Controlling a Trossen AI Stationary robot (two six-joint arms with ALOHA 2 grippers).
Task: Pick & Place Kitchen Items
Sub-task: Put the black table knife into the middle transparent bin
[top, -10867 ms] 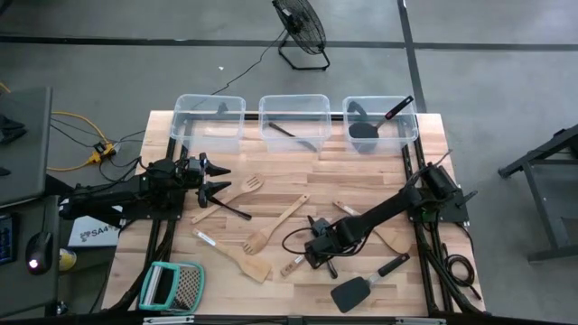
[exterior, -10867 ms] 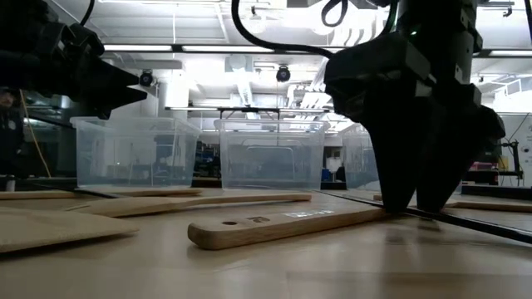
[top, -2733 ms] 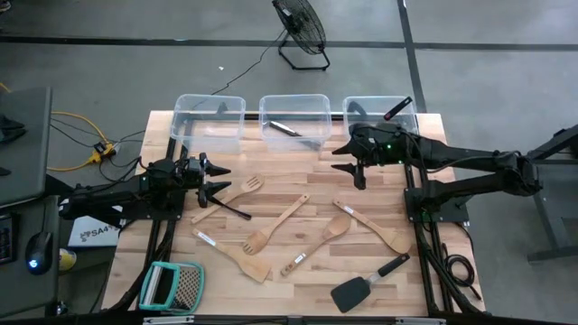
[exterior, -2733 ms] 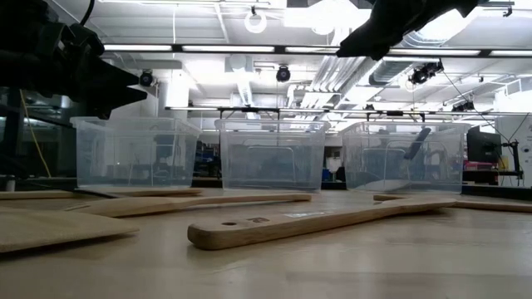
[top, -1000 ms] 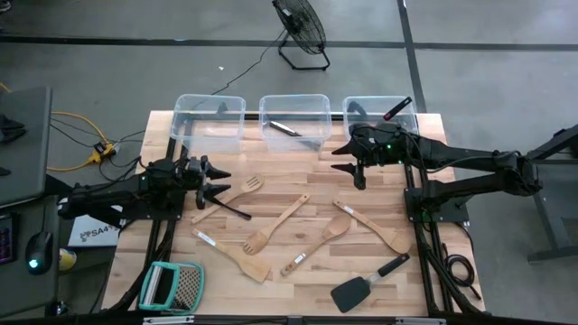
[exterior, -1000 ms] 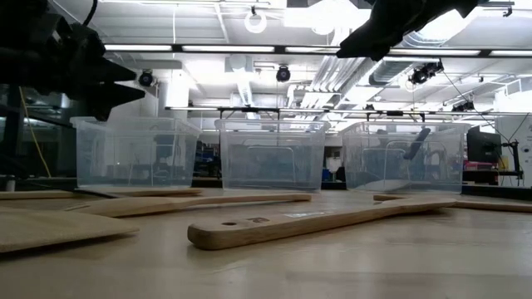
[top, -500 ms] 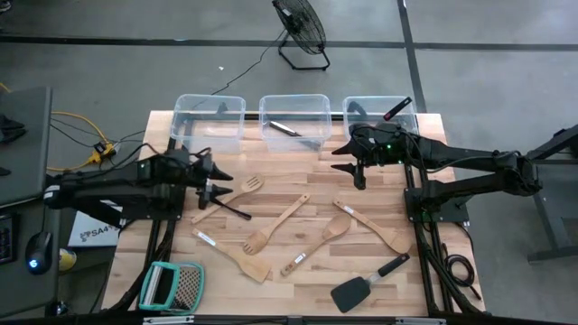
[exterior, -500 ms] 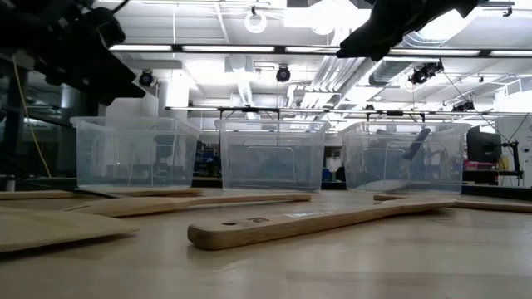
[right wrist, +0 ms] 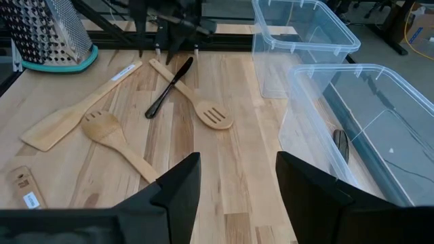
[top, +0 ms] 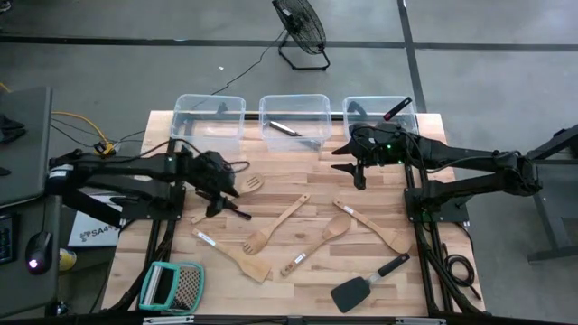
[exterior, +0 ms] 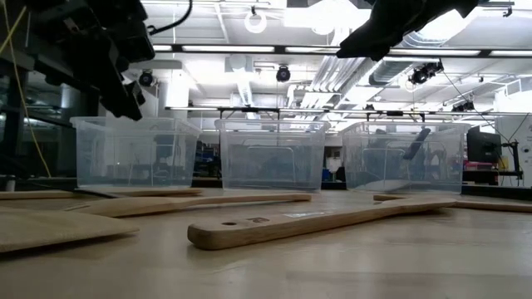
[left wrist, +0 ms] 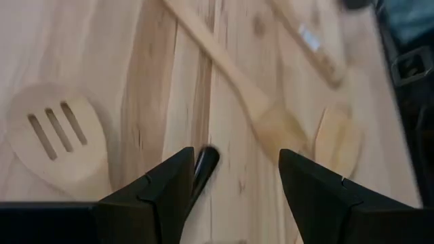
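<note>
Several kitchen items lie flat on the wooden table: a slotted wooden spatula, a thin black utensil, wooden spoons and a black spatula. My left gripper hangs open, slanting down over the black utensil's tip, clear of it; the slotted spatula lies beside it. My right gripper stands open in the air before the right bin, with nothing between its fingers.
Three clear bins stand along the far edge; the middle one holds a black utensil, the right one a black spatula with a red-tipped handle. A teal-framed grater lies at the near left. Bare wood shows between the bins and the utensils.
My left gripper has sunk a little, gone a little toward the table's near edge and tipped from nearly level to slanting down over the black utensil and the slotted spatula. Its fingers have stayed open.
</note>
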